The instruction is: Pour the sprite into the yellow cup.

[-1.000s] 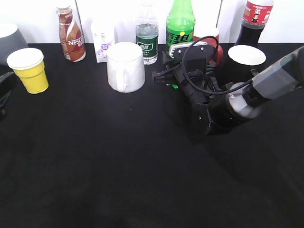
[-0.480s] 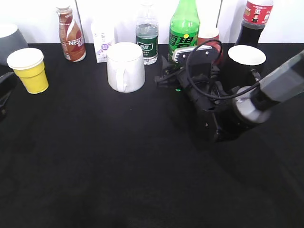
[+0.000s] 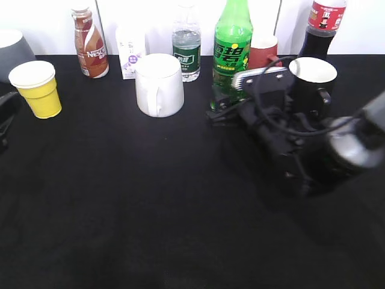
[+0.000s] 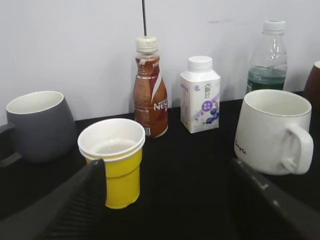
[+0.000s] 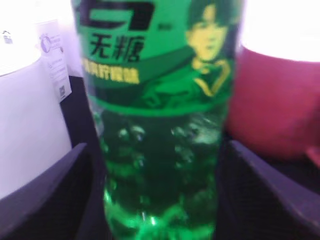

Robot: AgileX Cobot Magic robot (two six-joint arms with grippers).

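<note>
Landmark = white mug, back-center of the black table. Far left of the mug: grey mug at the edge of the exterior view, then the yellow cup, upright, sprite already poured in as far as the left wrist view shows (white inside, looks wet). Left gripper sits raised just in front of the yellow cup, its 2 fingers spread wide apart, 1 beside the cup, the other near the white mug, holding nothing. Behind and left of the mug along the wall: brown coffee bottle, small white carton. Just behind-right of the mug: clear water bottle with dark green label. Right of the mug: the sprite, standing upright at the back row, cap not visible in frame so cannot tell on or off. Right gripper is at the bottle's base; in the right wrist view the 2 fingers flank the bottle on both sides with visible gaps, so spread, already let go of the bottle. Further right of the mug: red cup behind the sprite, black mug, dark cola bottle. Progress: late, pouring done. Left to do, my read: draw the open right gripper back from the bottle, move both arms away.
</note>
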